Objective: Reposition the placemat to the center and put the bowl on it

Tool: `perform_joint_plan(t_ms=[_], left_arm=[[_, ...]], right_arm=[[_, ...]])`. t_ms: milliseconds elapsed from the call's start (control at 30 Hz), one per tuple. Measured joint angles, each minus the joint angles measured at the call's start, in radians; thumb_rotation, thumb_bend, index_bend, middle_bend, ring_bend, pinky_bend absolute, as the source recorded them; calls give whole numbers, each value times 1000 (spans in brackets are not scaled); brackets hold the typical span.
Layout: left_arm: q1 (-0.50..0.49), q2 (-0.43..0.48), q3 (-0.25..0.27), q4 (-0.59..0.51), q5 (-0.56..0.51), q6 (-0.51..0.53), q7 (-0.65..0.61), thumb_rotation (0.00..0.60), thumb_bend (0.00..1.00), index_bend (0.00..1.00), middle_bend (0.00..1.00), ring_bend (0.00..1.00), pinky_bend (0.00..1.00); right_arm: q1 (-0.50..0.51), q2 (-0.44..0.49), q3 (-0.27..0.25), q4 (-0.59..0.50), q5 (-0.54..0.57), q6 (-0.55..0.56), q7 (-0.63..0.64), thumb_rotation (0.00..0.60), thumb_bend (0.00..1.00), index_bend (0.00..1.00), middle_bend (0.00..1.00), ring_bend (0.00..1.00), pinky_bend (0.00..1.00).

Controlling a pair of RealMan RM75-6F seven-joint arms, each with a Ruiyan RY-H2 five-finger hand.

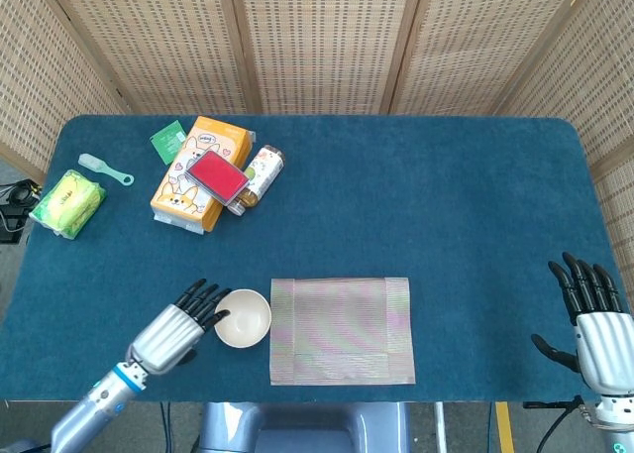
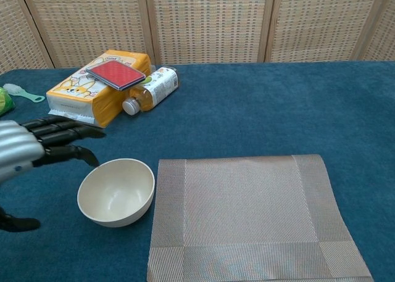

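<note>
A cream bowl (image 1: pixel 243 317) (image 2: pixel 116 190) sits empty on the blue table, its rim touching the left edge of the grey woven placemat (image 1: pixel 342 330) (image 2: pixel 253 217). The placemat lies flat near the table's front edge. My left hand (image 1: pixel 178 331) (image 2: pixel 34 147) hovers just left of the bowl, fingers spread and pointing toward it, holding nothing. My right hand (image 1: pixel 594 318) stays at the table's right front corner with fingers apart and pointing forward, far from the placemat; the chest view does not show it.
At the back left lie an orange tissue pack (image 1: pixel 193 173) with a red case (image 1: pixel 217 174) on top, a small bottle (image 1: pixel 260 172) on its side, a green sachet (image 1: pixel 168 140), a brush (image 1: pixel 103 169) and a yellow-green packet (image 1: pixel 67 202). A wicker screen (image 1: pixel 317 37) stands behind the table.
</note>
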Motion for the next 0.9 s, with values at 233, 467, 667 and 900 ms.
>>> perform_joint_plan(t_ms=[233, 467, 667, 900], left_arm=[[-50, -152, -22, 56, -118, -89, 122, 600, 195, 347, 0, 0, 0], [-72, -224, -28, 101, -190, -98, 205, 600, 417, 575, 0, 0, 0], [-72, -220, -29, 106, -203, -52, 192, 600, 471, 654, 0, 0, 0], [-69, -132, -62, 92, -238, 16, 116, 600, 481, 668, 0, 0, 0]], right_arm=[[-2, 14, 2, 0, 3, 7, 41, 600, 0, 0, 0, 0, 0], [0, 20, 3, 5, 7, 5, 59, 600, 0, 0, 0, 0, 0], [0, 20, 2, 4, 7, 5, 60, 600, 0, 0, 0, 0, 0], [1, 21, -3, 1, 1, 3, 61, 600, 0, 0, 0, 0, 0]])
